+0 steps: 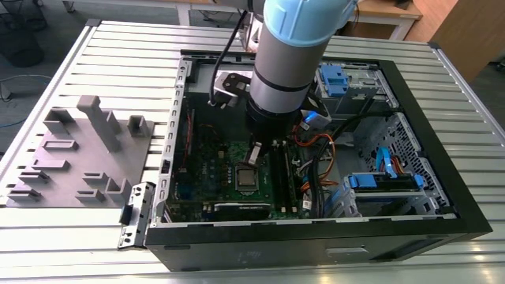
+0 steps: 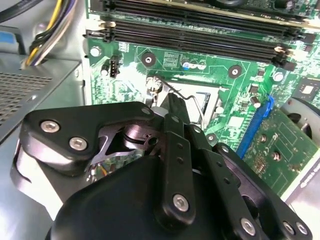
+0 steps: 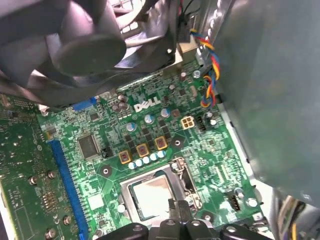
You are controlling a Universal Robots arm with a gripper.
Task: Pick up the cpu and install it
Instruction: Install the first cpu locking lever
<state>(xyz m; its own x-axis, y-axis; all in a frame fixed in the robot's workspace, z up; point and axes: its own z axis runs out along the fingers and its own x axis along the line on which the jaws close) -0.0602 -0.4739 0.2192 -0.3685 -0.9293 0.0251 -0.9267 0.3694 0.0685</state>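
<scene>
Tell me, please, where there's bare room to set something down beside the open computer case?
Free: the slatted table above the grey foam tray and along its far edge. Crowded: inside the case, where the arm, cables and drive bays leave little gap.

Cpu [image 3: 151, 196] flat in motherboard socket (silvery top up).

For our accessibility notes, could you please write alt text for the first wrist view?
The silvery cpu lies in the metal-framed socket of a green motherboard, with the black gripper directly at its edge. A blue slot runs along one side of the board, and coloured wires hang beside a grey case wall.
</scene>
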